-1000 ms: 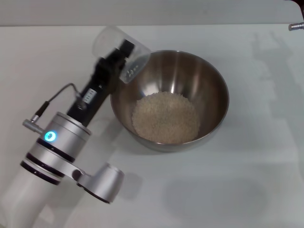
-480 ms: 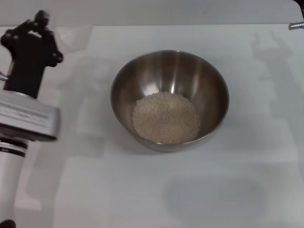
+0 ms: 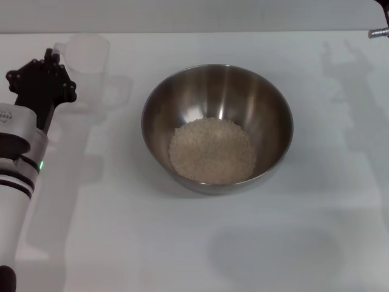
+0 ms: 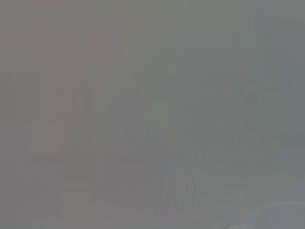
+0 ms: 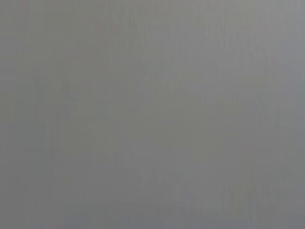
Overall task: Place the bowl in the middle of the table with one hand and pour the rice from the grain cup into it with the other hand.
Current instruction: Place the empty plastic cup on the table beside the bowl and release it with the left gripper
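Observation:
The steel bowl (image 3: 217,97) stands in the middle of the white table (image 3: 200,243). The rice (image 3: 211,151) lies in a flat heap on the bowl's bottom. The clear grain cup (image 3: 85,67) is held upright above the table at the far left, apart from the bowl, and looks empty. My left gripper (image 3: 50,61) holds the cup by the handle on its left side. The right gripper is out of view. Both wrist views show only grey blur.
A small metal part (image 3: 380,32) pokes in at the far right corner of the head view. My left arm (image 3: 15,164) runs along the table's left edge. The table's far edge (image 3: 194,32) lies just behind the cup.
My left arm swung the cup away from the bowl's rim to the far left. The cup went from tipped over the bowl to upright above the table. The rice and bowl stayed put.

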